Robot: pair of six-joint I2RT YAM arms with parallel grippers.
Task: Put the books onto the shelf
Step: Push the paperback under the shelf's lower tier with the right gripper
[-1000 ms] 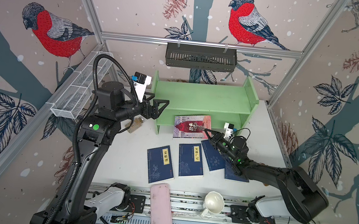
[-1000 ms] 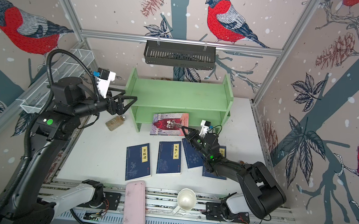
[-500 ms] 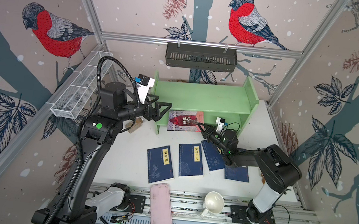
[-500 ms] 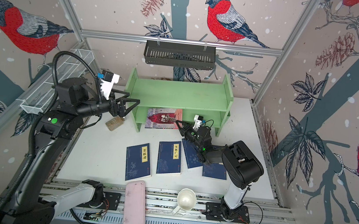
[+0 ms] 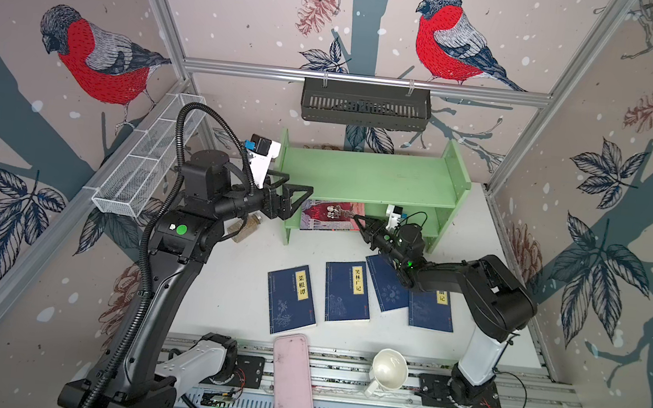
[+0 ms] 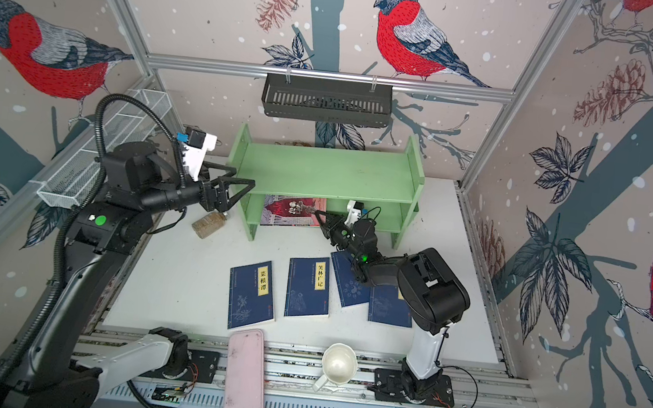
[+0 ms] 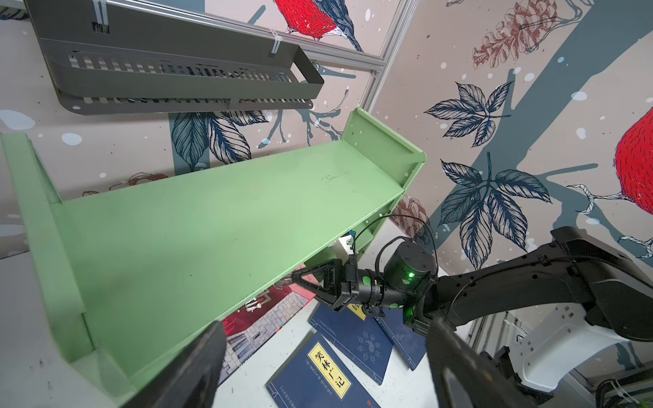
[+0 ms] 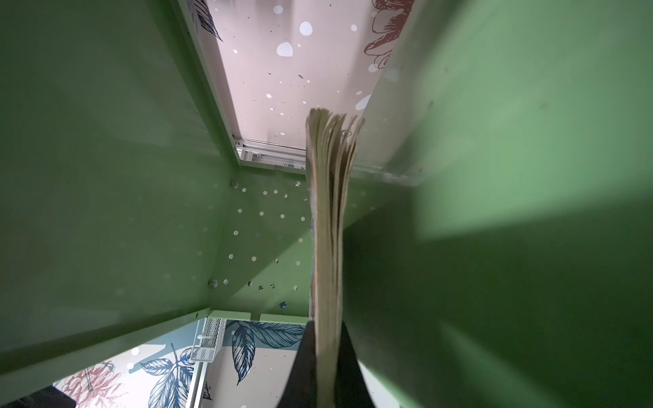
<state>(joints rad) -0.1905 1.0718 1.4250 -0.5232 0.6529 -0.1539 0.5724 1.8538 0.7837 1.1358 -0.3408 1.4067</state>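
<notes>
Red-and-grey book (image 5: 331, 216) is cover-up and partly tucked into the lower tier of the green shelf (image 5: 369, 176) at the table's (image 5: 231, 286) 12 o'clock, with the right gripper (image 5: 356, 218) pinched tight on its edge, reaching in from about 4 o'clock. Four navy books (image 5: 386, 289) lie flat at the shelf's 6 o'clock; the yellow labels read 菜根谭 (image 5: 301, 287) and 笑林广记 (image 5: 356, 279), and one half under the right arm shows only 记 (image 5: 442, 297). Left gripper (image 5: 300, 183) hangs wide open and empty-handed by the shelf's 9 o'clock end panel.
</notes>
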